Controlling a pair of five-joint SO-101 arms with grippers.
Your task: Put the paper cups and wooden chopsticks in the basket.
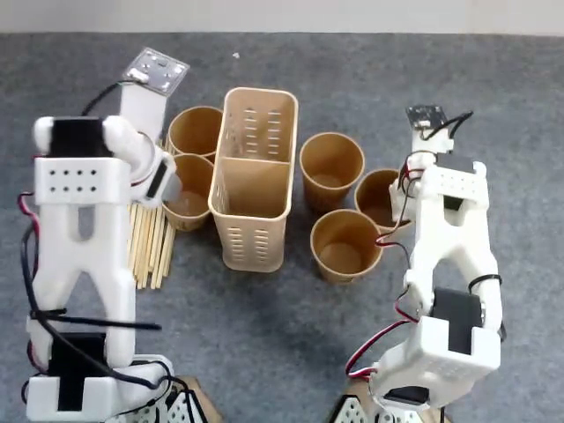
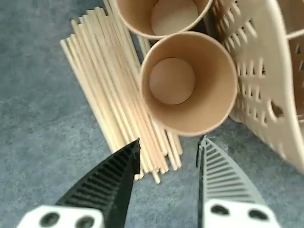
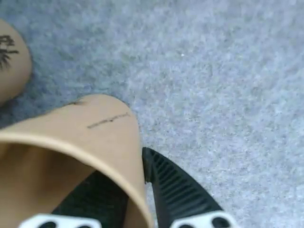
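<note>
A beige slotted basket (image 1: 254,176) stands mid-table. Two paper cups (image 1: 196,130) (image 1: 188,189) sit to its left, beside a bundle of wooden chopsticks (image 1: 150,238). Three more cups (image 1: 331,167) (image 1: 345,242) (image 1: 381,196) sit to its right. My left gripper (image 2: 168,149) hangs open just above the nearer left cup (image 2: 187,80) and the chopstick (image 2: 109,95) ends, holding nothing. My right gripper (image 3: 126,164) is shut on the rim wall of the far-right cup (image 3: 80,133), one finger inside and one fingertip (image 3: 171,185) outside.
The basket wall (image 2: 266,80) stands close beside the left gripper's cup, and a second cup (image 2: 164,14) lies beyond it. Another cup (image 3: 12,61) sits near the one held on the right. Grey carpet covers the table, with bare room in front of the basket.
</note>
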